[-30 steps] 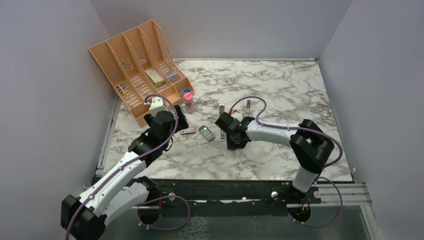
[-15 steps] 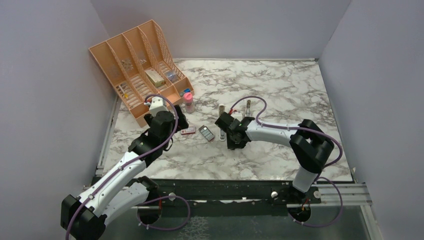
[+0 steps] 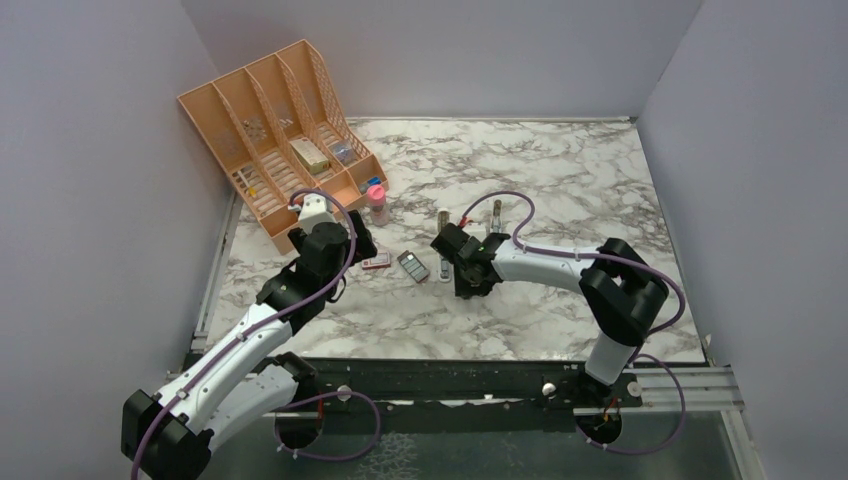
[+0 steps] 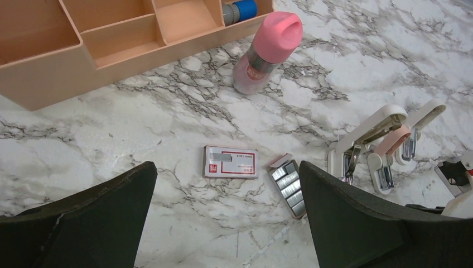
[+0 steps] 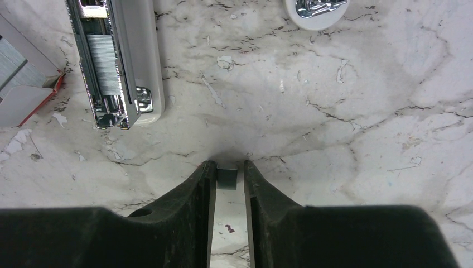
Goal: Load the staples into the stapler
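Closing on a short staple strip (image 5: 227, 178) between its fingertips, the right gripper (image 5: 227, 166) hangs low over the marble-patterned tabletop (image 5: 334, 111), just beside the near end of the open stapler (image 5: 125, 61). That stapler lies with its magazine facing up. A row of staples (image 5: 103, 56) already sits in the channel, so the loading looks partly done. What seems left is to slide that short piece in, if there is room, and to swing the top shut; neither step is done yet.

The left gripper (image 3: 363, 246) stands spread wide, grasping nothing, well to the left of the stapler. Just left of the stapler lies the flat grey tray (image 4: 273, 178) with more staple strips (image 4: 290, 188). The red-and-white sleeve (image 4: 231, 162) lies beyond the tray, farther from the stapler. A pink-capped bottle (image 4: 268, 53) and an orange desk organiser (image 4: 50, 84) stand behind and left of the stapler.

The surface is white with grey veins and looks scuffed near the stapler. Plain pale lilac walls (image 3: 450, 50) box it in.
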Robot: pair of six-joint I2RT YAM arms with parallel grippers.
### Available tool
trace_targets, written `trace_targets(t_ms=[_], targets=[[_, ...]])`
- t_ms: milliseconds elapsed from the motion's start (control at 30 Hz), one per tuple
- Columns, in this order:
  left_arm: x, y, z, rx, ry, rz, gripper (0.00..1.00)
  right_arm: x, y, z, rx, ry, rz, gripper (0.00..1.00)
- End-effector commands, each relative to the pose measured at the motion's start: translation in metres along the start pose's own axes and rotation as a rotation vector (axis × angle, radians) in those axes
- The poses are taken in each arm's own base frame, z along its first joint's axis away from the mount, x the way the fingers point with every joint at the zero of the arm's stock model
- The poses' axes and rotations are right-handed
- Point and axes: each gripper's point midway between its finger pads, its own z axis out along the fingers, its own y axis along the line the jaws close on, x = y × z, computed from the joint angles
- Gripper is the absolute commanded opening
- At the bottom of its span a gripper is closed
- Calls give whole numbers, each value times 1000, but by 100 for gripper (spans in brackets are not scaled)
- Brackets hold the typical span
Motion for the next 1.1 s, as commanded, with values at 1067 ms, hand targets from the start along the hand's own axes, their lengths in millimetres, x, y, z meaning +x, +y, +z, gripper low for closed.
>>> trace_targets(t_ms=[1067], targets=[[-4,-11,4,35,4,2,99,-149,-18,-26,-98,-369,-59,20]])
